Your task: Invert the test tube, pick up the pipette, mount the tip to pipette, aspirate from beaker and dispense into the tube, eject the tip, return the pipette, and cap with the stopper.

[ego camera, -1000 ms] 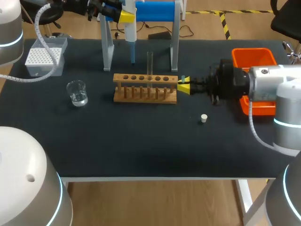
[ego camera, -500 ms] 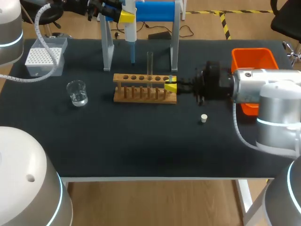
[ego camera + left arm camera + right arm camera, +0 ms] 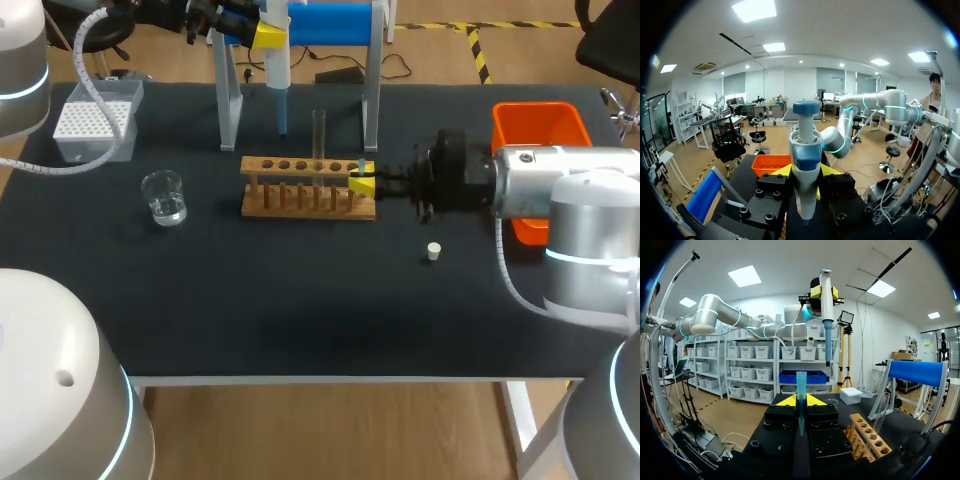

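Right hand clamps the blue tip upright between its fingers; left hand grips the pipette.

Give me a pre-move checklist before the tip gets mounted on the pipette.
1. Left gripper shut on the pipette: ok.
2. Right gripper shut on the tip, tip upright between the fingers: ok.
3. Tip lined up under the pipette's nose: not ok. The pipette hangs ahead of and above the right gripper, well apart.
4. Test tube upright in the rack: ok.
5. Beaker holds liquid: ok.
6. Stopper lying free on the table, clear of both grippers: ok.
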